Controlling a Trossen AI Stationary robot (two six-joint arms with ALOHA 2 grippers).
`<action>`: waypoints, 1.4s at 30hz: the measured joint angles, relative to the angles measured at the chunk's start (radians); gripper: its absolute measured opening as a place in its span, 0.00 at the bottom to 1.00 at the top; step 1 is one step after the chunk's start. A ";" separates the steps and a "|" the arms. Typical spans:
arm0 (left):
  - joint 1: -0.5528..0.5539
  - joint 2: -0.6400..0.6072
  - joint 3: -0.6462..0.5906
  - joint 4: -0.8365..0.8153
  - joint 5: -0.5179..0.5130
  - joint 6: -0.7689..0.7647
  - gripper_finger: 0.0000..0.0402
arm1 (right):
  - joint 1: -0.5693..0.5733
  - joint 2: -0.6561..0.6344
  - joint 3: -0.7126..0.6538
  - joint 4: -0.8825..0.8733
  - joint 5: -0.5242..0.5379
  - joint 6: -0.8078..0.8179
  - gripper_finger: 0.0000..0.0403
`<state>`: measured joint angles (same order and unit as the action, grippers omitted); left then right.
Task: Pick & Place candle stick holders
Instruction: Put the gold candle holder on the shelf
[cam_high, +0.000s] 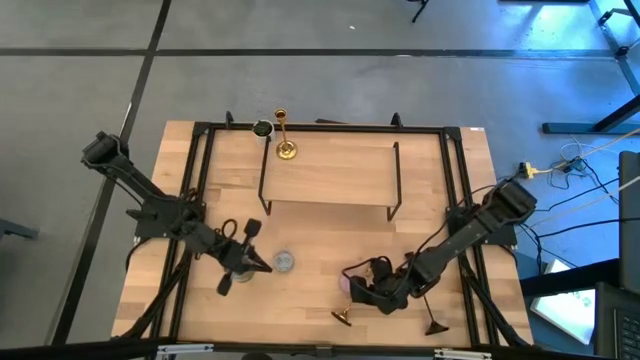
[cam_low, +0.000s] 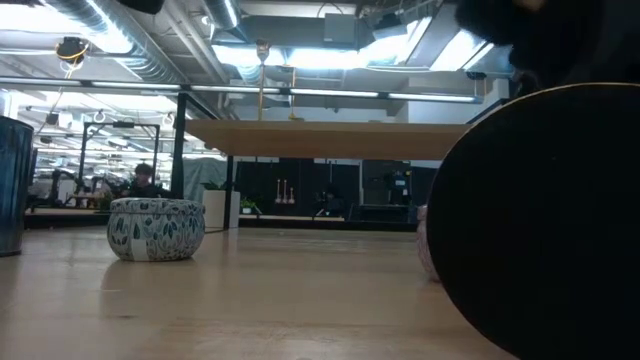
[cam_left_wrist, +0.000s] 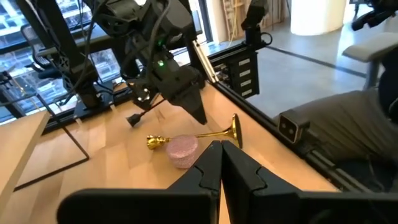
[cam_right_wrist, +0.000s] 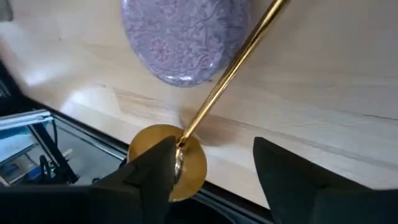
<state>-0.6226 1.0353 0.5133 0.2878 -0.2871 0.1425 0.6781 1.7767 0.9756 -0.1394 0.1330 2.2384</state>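
Observation:
One gold candle stick holder (cam_high: 284, 136) stands upright on its round base at the far left of the raised wooden shelf (cam_high: 330, 175). The other holder (cam_left_wrist: 200, 135) lies on its side on the table near the front edge, beside a pink candle (cam_left_wrist: 181, 149). My right gripper (cam_right_wrist: 217, 180) is open and slants down over it. Its fingers stand on either side of the stem, close to the round base (cam_right_wrist: 171, 158). My left gripper (cam_left_wrist: 221, 163) is shut and empty, held above the table next to the silver tin (cam_high: 284, 262). My right gripper has one finger (cam_right_wrist: 149, 177) in front of the rim of the lying holder's base (cam_right_wrist: 186, 168). I cannot tell whether it touches. The other finger (cam_right_wrist: 292, 177) stands clear of the stem. The holder rests on the table.
The shelf's black wire legs (cam_high: 264, 190) stand mid-table. A small black stand (cam_high: 434, 325) sits near the front right and a dark round cup (cam_high: 262, 128) at the far left. The black frame rails (cam_high: 455, 170) border the table. In the low view the lying holder's dark base (cam_low: 545, 220) fills the right side.

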 joint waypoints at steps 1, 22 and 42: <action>0.003 0.000 0.000 -0.003 0.000 0.000 0.01 | 0.000 0.008 0.000 -0.002 -0.002 0.010 0.51; -0.025 0.000 0.000 -0.152 0.108 -0.067 0.01 | -0.064 0.023 0.000 -0.115 0.080 0.069 0.47; -0.083 -0.013 -0.001 -0.180 0.043 -0.069 0.00 | -0.069 0.082 0.077 -0.152 -0.013 -0.103 0.04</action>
<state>-0.7052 1.0222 0.5125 0.1079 -0.2443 0.0734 0.6093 1.8584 1.0524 -0.2916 0.1201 2.1358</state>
